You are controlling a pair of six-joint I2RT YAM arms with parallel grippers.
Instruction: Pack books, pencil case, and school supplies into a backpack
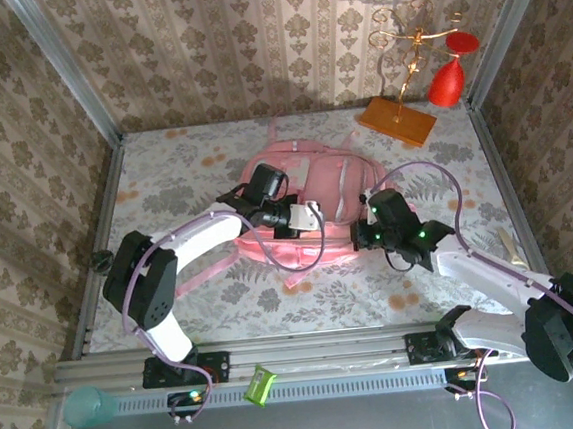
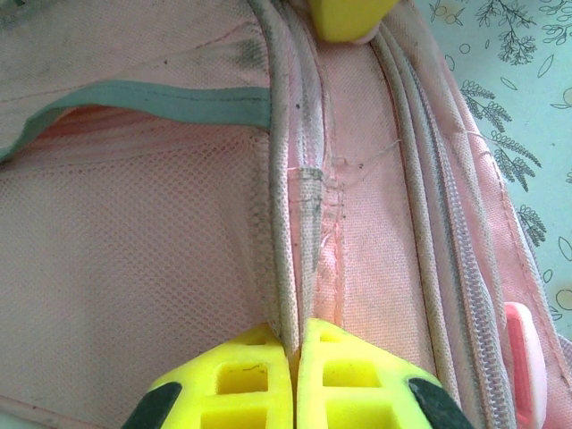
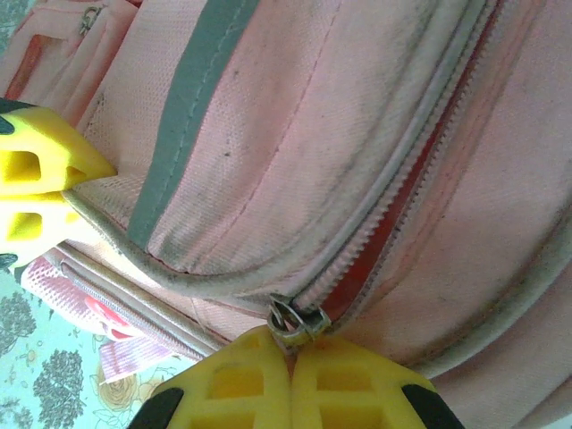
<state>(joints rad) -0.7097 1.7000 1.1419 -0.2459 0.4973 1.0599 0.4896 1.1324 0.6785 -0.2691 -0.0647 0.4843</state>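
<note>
The pink backpack (image 1: 308, 172) lies flat in the middle of the flowery table (image 1: 178, 179), and both arms reach onto it. Its zip (image 3: 398, 223) is open a little way, and a red strip of the inside shows in the gap; the small metal zip pull (image 3: 288, 317) sits right where the zip bends. The right claw (image 3: 290, 350) is squeezed tight on that pull; the left claw (image 2: 294, 338) is squeezed tight too, pinching the grey corded edge (image 2: 288, 223) of the pocket flap.

The pull is tiny, and only its tip seems to be between the yellow fingers, though the view is too close to be sure; a hard tug could make it pop out, and the claw would come away with nothing. The zip curves here; pulling straight and not round the bend could jam the teeth. The bag looks soft; if the left pinch slips off that thin edge, the whole bag could slide over the table and the zip would not open. The two claws are near each other; a big move could make them bump.
</note>
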